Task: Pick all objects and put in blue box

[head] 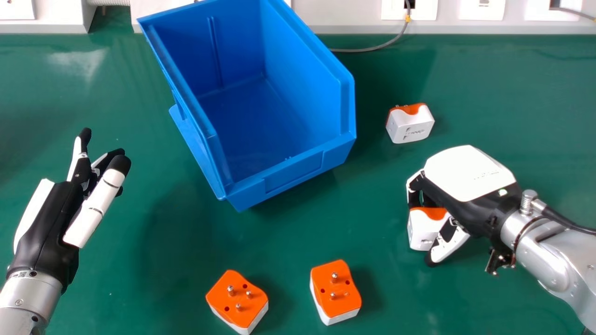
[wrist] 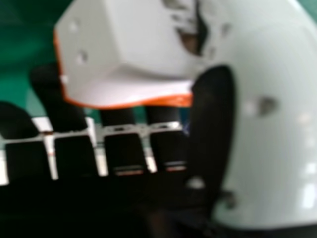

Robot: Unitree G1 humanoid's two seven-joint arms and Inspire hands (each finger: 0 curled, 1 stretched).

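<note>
- Step in hand, as I judge it: securing the first of the adapters for the blue box. No adapter can be seen inside the box, so all the placing seems to lie ahead.
- The right hand [head: 468, 186] sits at four o'clock from the box, its thumb and curled fingers pinching a white plastic plug adapter with an orange face [head: 423, 231]. Whether that adapter is clear of the green tabletop [head: 153, 284] I cannot tell.
- The next move calls for a firm grip, a lift above the box's rim, a carry towards ten o'clock and a release over the floor of the box. The smooth, blocky casing might slip if the thumb bears only on an edge.
- Container: one deep, open-topped blue plastic box [head: 293, 174], standing upright and askew, its lower front lip towards five o'clock.
- Outside it, taking the box as the dial's centre: a white adapter with an orange edge [head: 410, 124] at three o'clock; an orange-and-white adapter, pins up [head: 344, 306], at five; another pins-up orange-and-white adapter [head: 242, 316] at six.
- The left hand [head: 56, 209], at eight o'clock, is spread and holds nothing.
</note>
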